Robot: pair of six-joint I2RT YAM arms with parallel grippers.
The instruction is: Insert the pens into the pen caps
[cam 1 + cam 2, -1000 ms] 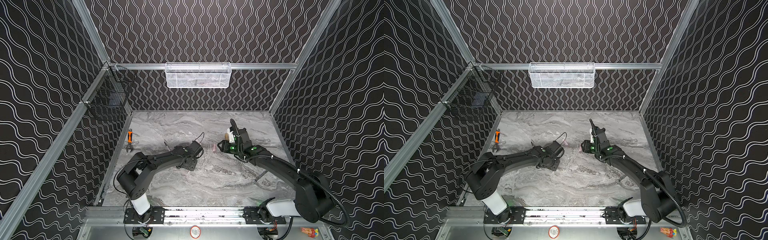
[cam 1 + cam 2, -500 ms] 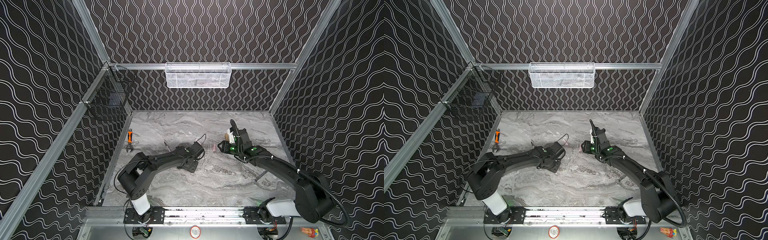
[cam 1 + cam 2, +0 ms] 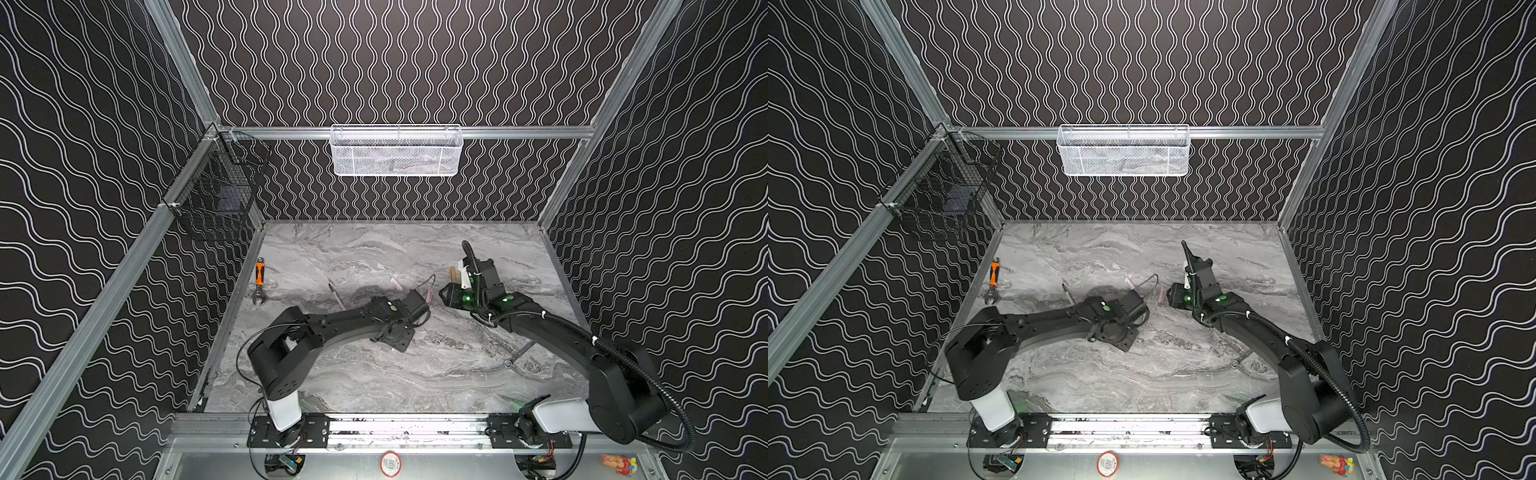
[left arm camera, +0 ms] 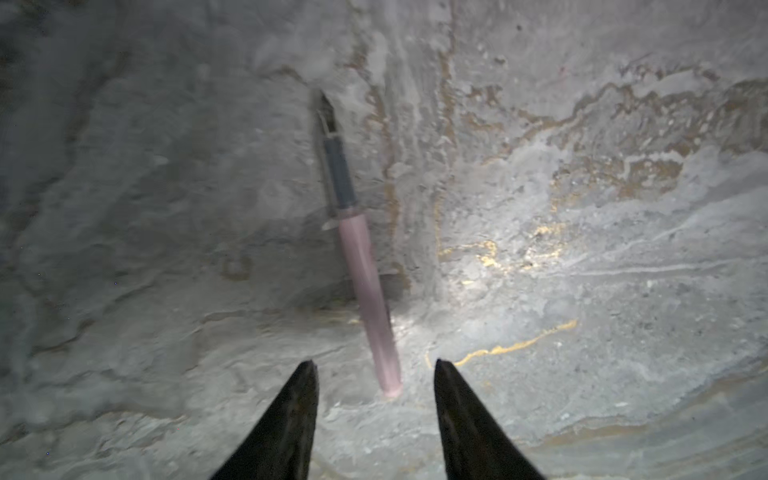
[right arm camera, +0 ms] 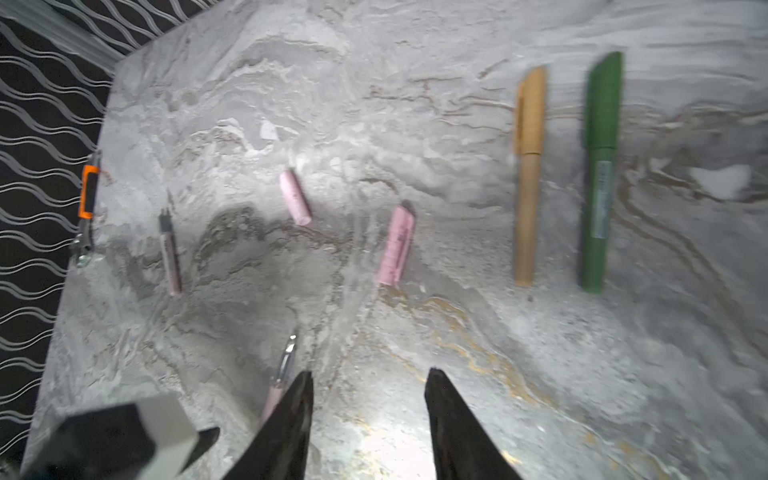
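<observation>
On the table [image 3: 374,376], the orange-handled wrench [image 3: 259,277] lay at the far left, close to the side wall. To its right, the first pink pen [image 3: 336,296] lay alone and uncapped, with its dark tip toward the back wall.

The left tool [image 4: 374,368] hung low over the middle of the table, hidden under its own wrist in both top views. In the left wrist view its fingers [image 4: 291,415] stood apart. The rear end of the second pink pen [image 4: 361,274] sat between the fingertips with a gap on each side, so nothing was clamped. This pen was uncapped, and its dark tip pointed away from the tool.

The first pink pen cap [image 5: 295,203] and the second pink pen cap [image 5: 397,247] lay loose on the table, apart from each other and beyond both tools.

The right tool [image 5: 368,374] also had its fingers apart, with only bare table between them. The front of the second pink pen passed just beside one finger [image 5: 291,415]. Whether the two touched could not be told.

Behind the right arm's wrist, the gold-tan pen [image 5: 527,216] and the dark green pen [image 5: 596,224] lay side by side, near each other but not touching. The gold-tan pen cap [image 5: 531,112] and the dark green pen cap [image 5: 604,99] were each fitted on the matching pen.
</observation>
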